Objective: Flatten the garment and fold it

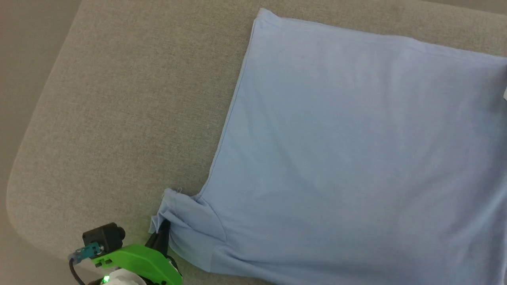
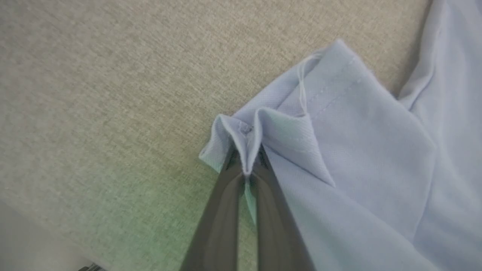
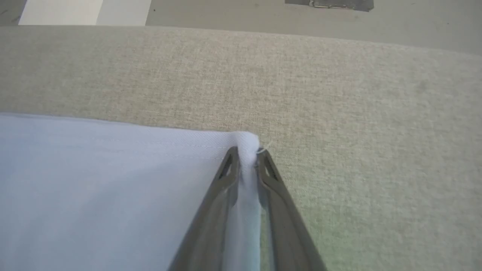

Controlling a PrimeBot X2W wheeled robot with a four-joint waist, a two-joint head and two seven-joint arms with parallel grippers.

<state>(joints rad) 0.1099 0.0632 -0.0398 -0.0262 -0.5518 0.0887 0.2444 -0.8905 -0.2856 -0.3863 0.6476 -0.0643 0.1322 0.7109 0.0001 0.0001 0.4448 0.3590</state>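
Observation:
The garment [image 1: 336,138], a light blue shirt, lies spread with its plain side up across a grey woven surface [image 1: 126,118]. My left gripper [image 1: 164,228] sits at the lower left, shut on the bunched hem of a short sleeve [image 1: 186,217]. Up close in the left wrist view, the left gripper [image 2: 246,160] pinches a fold of that sleeve [image 2: 357,124] between its dark fingers. The right gripper [image 3: 248,152] is closing on a corner of the garment [image 3: 94,180], with cloth between its fingers.
The grey surface ends in a rounded corner [image 1: 16,190] at the left, with floor beyond. A small white scrap [image 1: 505,93] shows at the right edge. Past the surface's far edge in the right wrist view lie floor, a pale stripe [image 3: 60,11] and a metal piece [image 3: 331,3].

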